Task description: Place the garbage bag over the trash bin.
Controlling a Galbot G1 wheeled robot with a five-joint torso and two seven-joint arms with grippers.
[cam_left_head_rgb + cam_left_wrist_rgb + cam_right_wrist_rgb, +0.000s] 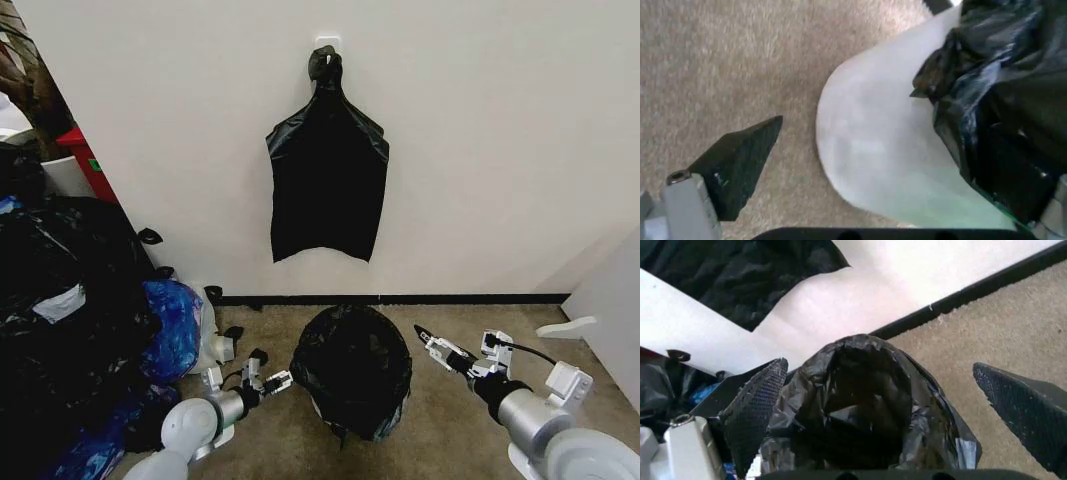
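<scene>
Already the garbage bag [352, 368] drapes the trash bin [873, 160]; both grippers, left gripper [272, 382] and right gripper [432, 345], gape empty, so loose plastic might slip off.

I count one bag [352, 368] over one bin [880, 165], one bunch [327, 180] at my twelve o'clock, my two claws.

Garbage bag [352, 368] sits lower centre of head view, draped over the trash bin [873, 160], on the carpet [450, 410] in front of the wall [480, 150]. Bunch of bags [328, 185] hangs on the wall at upper centre, directly above the bin. Heap of stuffed bags [70, 300] fills the left edge. Left gripper [268, 382] lies just left of the bag; right gripper [432, 345] just right of it, apart from it.
</scene>
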